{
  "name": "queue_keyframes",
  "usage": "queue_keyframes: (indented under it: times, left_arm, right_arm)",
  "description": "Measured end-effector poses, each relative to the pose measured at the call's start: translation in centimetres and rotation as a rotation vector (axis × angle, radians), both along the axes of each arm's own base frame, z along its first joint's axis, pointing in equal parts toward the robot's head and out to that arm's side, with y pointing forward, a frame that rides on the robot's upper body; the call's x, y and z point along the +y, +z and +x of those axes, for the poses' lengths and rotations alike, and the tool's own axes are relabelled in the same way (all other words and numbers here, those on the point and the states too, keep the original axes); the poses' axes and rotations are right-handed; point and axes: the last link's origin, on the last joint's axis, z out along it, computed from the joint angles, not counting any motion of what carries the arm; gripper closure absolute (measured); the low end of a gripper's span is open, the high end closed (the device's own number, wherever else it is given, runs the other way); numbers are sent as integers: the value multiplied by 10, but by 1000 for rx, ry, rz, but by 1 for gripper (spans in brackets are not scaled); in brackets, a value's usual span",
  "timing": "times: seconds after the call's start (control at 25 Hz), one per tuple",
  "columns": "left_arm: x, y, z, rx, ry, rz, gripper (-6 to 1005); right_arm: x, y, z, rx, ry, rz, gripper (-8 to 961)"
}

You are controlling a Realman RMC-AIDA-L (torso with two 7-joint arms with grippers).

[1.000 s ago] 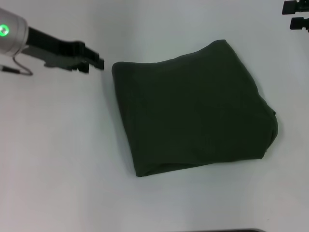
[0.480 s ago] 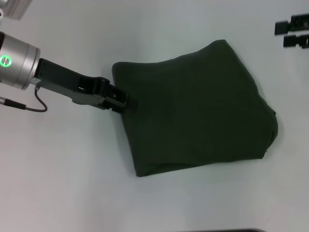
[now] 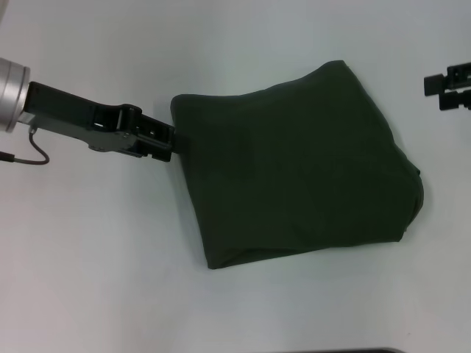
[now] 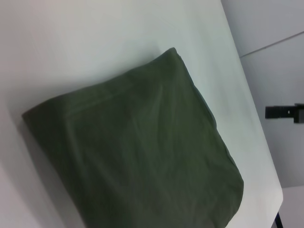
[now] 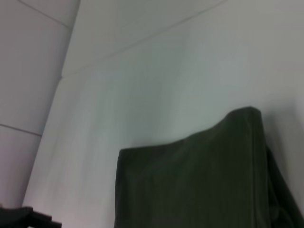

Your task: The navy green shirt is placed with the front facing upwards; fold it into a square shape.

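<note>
The dark green shirt [image 3: 294, 169] lies folded into a rough square on the white table; its lettering and collar are hidden. It also shows in the left wrist view [image 4: 133, 156] and the right wrist view [image 5: 199, 180]. My left gripper [image 3: 166, 144] is above the shirt's left edge, near its far left corner. My right gripper [image 3: 447, 90] hovers open and empty at the far right, apart from the shirt; it also shows in the left wrist view [image 4: 285, 112].
The white table [image 3: 96, 265] surrounds the shirt. Its right edge and a grey floor show in the left wrist view [image 4: 266, 61]. A dark strip lies at the table's front edge [image 3: 353, 351].
My left gripper came from beyond the far left corner to above the shirt's left edge, then drew back slightly left. My right gripper moved nearer and into fuller view.
</note>
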Motion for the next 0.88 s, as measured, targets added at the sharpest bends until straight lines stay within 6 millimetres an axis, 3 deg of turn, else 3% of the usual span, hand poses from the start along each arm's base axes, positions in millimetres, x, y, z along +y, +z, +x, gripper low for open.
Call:
queue_keyframes:
  times: [0.24,0.48,0.88]
  left_arm:
    - [1,1,-4,1,12,15,536]
    - [3,0,-8,-1,28,27,536]
    - [5,1,-6,-15,23,35,537]
  right_arm:
    - [-23,-6,2,-27,60,-155,235]
    - [-49,-17,17,-21,122,-210,234]
    - [-64,-53,40,-78,100,-228,234]
